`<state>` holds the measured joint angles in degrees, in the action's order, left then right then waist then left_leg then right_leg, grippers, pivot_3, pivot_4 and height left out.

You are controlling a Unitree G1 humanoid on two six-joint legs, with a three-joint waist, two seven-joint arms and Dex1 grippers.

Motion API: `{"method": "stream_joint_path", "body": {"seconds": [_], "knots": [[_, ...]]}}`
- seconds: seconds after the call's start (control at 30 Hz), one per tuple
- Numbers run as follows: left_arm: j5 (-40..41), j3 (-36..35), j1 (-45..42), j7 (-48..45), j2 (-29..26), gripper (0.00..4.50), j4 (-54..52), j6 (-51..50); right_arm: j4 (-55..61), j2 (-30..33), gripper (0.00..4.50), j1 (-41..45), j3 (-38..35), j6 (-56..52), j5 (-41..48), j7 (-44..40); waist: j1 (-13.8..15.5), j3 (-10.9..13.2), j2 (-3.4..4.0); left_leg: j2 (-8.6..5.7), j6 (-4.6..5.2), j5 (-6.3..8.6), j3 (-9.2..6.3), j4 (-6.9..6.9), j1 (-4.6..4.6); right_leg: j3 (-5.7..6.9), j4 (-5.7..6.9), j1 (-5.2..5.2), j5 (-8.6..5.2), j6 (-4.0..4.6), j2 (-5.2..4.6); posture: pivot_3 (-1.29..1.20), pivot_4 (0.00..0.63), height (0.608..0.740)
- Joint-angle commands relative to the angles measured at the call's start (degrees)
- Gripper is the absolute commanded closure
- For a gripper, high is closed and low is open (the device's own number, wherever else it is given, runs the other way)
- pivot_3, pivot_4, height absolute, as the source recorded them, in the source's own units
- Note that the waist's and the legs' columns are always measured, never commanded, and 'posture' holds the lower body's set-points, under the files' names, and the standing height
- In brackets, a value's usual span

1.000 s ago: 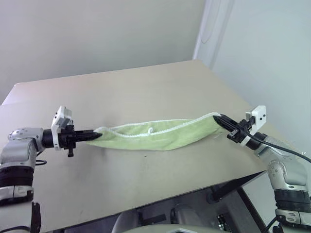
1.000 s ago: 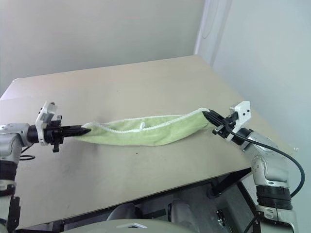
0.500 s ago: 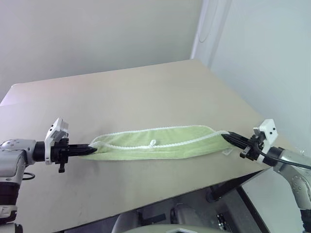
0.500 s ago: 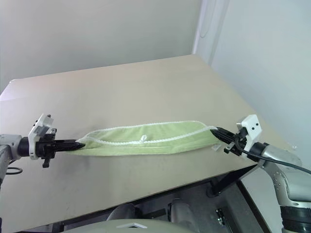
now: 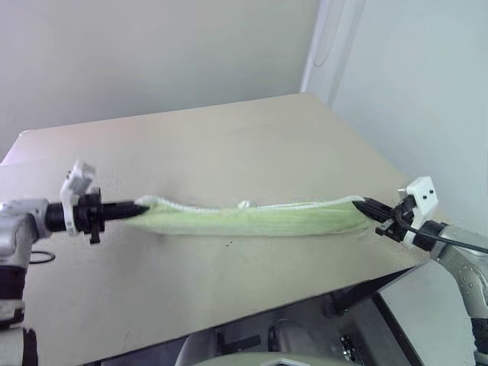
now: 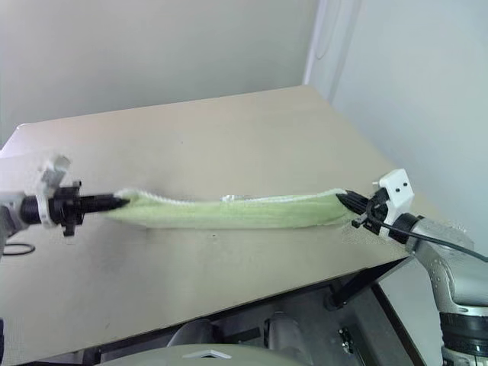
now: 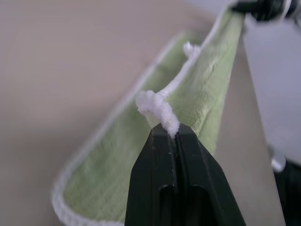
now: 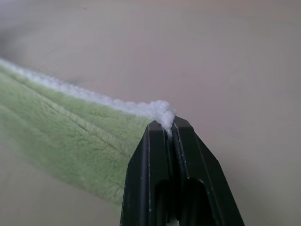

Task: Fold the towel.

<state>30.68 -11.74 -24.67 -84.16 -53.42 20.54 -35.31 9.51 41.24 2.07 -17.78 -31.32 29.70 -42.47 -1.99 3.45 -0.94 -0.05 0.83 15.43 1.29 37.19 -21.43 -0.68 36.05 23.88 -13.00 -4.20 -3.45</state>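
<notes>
Left gripper [image 5: 142,207]: two black fingers pressed together, pinching whitish stitched corner of towel. Right gripper [image 5: 360,203]: black fingers pressed together, pinching opposite whitish corner. Small light green terry towel [image 5: 252,219] with whitish stitched edges: stretched between both grippers above near part of beige rectangular table [image 5: 229,145], doubled lengthwise, sagging slightly at middle. Small white label loop [image 5: 245,203]: on upper edge near midpoint. Plain pale wall [image 5: 152,53]: behind table.
</notes>
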Motion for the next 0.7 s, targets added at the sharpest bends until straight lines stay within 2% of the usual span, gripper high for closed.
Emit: {"method": "stream_joint_path", "body": {"seconds": [0.03,0.27,0.47,0.6,0.7], "knots": [[-2.87,1.71,-6.09,-0.44,-2.03,4.48,7.64,0.99,-1.85,-0.41,4.5,2.89,0.33,-1.69,-0.53,2.1,0.0,0.0,0.0,-0.01,0.0,0.0,0.0,-0.02,-0.01,0.0,0.0,0.0,0.0,0.0,0.03,0.0,0.0,0.74],[-6.84,5.27,-5.27,-3.39,-1.91,4.48,12.88,6.29,-7.19,-1.91,4.5,6.67,2.67,2.09,-4.92,5.22,-0.45,0.03,-0.05,-0.02,0.06,0.02,0.2,-0.08,-0.04,-0.2,0.0,0.12,0.06,0.09,0.07,0.0,0.0,0.74],[-8.37,5.93,5.09,-4.51,-1.19,4.48,9.88,12.04,-2.61,-1.92,4.5,2.21,2.34,6.2,-4.41,2.65,-0.35,0.02,-0.04,0.01,0.05,0.03,0.18,-0.1,-0.06,-0.2,0.01,0.14,0.05,0.09,0.0,0.0,0.0,0.74],[-10.85,5.75,0.21,-0.63,-0.07,4.48,18.39,17.69,-2.71,-1.65,4.5,1.08,3.52,6.35,-5.07,2.36,0.27,0.02,-0.16,0.01,0.05,0.02,0.16,0.06,-0.06,-0.18,0.03,0.14,0.07,-0.06,-0.12,0.0,0.0,0.74],[-12.55,5.27,-8.3,3.22,0.54,4.48,28.83,21.07,-2.15,-1.67,4.5,1.02,4.89,6.06,-5.25,2.03,1.15,0.0,-0.2,0.02,0.04,0.02,0.13,0.15,-0.02,-0.1,0.02,0.09,0.13,-0.07,-0.07,0.0,0.0,0.74]]}}
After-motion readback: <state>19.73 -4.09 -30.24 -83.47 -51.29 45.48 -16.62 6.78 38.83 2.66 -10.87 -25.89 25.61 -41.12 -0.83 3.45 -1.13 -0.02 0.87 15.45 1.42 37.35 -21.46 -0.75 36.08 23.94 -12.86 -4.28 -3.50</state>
